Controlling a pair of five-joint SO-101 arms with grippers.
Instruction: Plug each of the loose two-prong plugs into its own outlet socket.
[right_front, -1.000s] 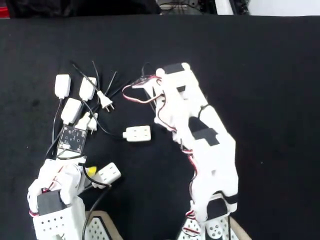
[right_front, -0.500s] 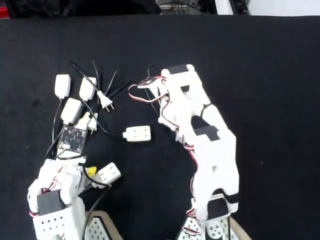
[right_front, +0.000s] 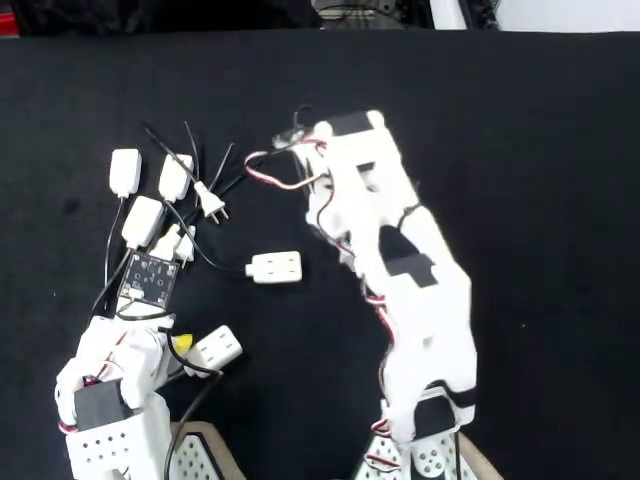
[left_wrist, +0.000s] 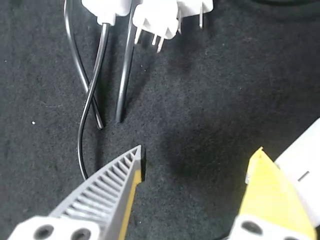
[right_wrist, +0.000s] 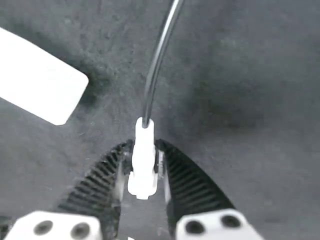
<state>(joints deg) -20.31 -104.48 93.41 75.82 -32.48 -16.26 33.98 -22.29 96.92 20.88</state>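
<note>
**Held plug** (right_wrist: 143, 160): small white body, slim and rounded at the end nearer the wrist; pinched across its sides by the right pincer (right_wrist: 143, 147), jaws pressed together on it; a black cord (right_wrist: 159, 60) leaves its far end and runs away over the tabletop (right_front: 520, 150); prongs not to be made out. Position: beneath the wrist of the right arm (right_front: 400, 260), near the middle of the tabletop.

**Hazards, as judged:**
- The hold is narrow and sits on smooth plastic, so the plug may pivot or slip once pushed against a socket.
- The trailing cord may drag or twist the plug off line.
- With the cord end pointing away from the wrist, the prongs probably face back into the pincer; the plug may therefore need turning before it can enter anything.

**White block** (right_wrist: 37, 82): flat on the tabletop near the held plug; whether socket or adapter cannot be told.

**Middle socket** (right_front: 275, 266): white, on its own dark cord; lies left of the tabletop's middle, apart from the right arm.

**Loose plug** (right_front: 210, 203): two prongs showing; black cord; lies farther toward the left edge.

**Cluster of white plugs** (right_front: 143, 220): lies by the left edge amid crossed cords.

**Near socket** (right_front: 215, 348): white; lies toward the near left corner.

**Left pincer** (left_wrist: 199, 152): spread wide and holding nothing; its yellow finger sits just beside the near socket.
</note>
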